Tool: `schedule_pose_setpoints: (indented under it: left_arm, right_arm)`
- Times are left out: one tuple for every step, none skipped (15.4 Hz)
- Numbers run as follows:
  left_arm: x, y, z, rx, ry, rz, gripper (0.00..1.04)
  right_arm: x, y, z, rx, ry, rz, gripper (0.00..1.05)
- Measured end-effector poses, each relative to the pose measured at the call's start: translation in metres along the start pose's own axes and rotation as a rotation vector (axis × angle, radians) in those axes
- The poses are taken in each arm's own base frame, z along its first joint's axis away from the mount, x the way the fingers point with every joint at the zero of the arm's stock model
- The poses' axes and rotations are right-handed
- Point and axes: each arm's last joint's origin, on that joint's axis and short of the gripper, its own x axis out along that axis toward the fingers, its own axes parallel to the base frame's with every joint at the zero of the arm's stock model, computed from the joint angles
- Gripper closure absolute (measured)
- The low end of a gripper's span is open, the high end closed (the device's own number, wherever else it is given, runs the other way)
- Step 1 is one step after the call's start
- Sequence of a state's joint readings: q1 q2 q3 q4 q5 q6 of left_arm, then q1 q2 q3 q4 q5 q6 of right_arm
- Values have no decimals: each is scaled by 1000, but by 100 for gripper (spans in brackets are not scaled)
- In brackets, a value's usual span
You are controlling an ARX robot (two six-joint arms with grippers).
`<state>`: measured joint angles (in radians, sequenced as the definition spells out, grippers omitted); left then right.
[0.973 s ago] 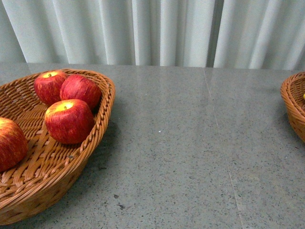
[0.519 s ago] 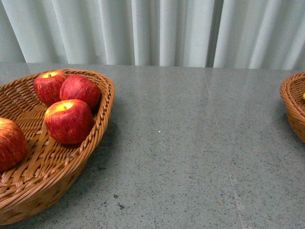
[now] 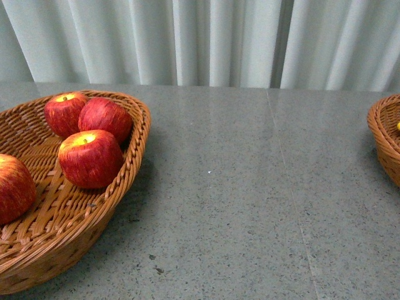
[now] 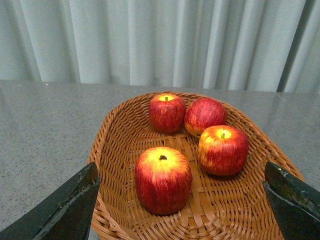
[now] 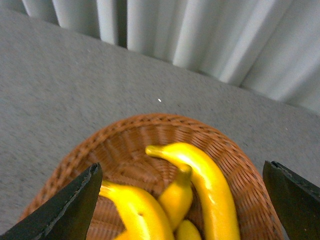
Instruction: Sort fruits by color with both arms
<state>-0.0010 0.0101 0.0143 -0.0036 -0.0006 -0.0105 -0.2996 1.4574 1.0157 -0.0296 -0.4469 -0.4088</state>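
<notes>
Place: staged test/demo setup, prob. lab; not clearly a home or kitchen.
Backdrop: pale pleated curtain (image 3: 206, 40) across whole rear, no walls/furniture seen.
Surface: grey speckled stone-look desk (image 3: 250, 187), bare betw. baskets.
Props: wicker baskets (image 3: 69, 219) w/ glossy, fake-looking fruit, set well apart.

Grey speckled stone table (image 3: 250, 200), faintly glossy, crossed by a thin seam running front to back. Behind it, pale pleated curtains (image 3: 206, 40) across the whole background. On the left, a wide woven wicker basket (image 3: 128, 162); at the far right edge, part of a second wicker basket (image 3: 382, 134), well apart.
</notes>
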Motion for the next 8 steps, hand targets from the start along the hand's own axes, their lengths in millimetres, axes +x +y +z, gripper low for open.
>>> schedule_pose_setpoints:
  left_arm:
    - [0, 0, 0, 0, 0, 0, 7]
    - [0, 0, 0, 0, 0, 0, 7]
    - [0, 0, 0, 0, 0, 0, 7]
    - [0, 0, 0, 0, 0, 0, 7]
    - [0, 0, 0, 0, 0, 0, 7]
    - [0, 0, 0, 0, 0, 0, 7]
    - [0, 0, 0, 0, 0, 0, 7]
    - [0, 0, 0, 0, 0, 0, 7]
  right_arm:
    - [-8, 10, 10, 24, -60, 31, 6]
    - [-15, 20, 18, 44, -103, 58, 7]
    - [-26, 32, 26, 53, -141, 83, 7]
    - [-38, 44, 32, 59, -172, 110, 7]
    - [-49, 53, 38, 53, -203, 130, 7]
    - [-62, 65, 43, 50, -318, 38, 13]
    - [-78, 78, 37, 98, -397, -87, 24]
    - [-97, 93, 17, 156, -403, -174, 37]
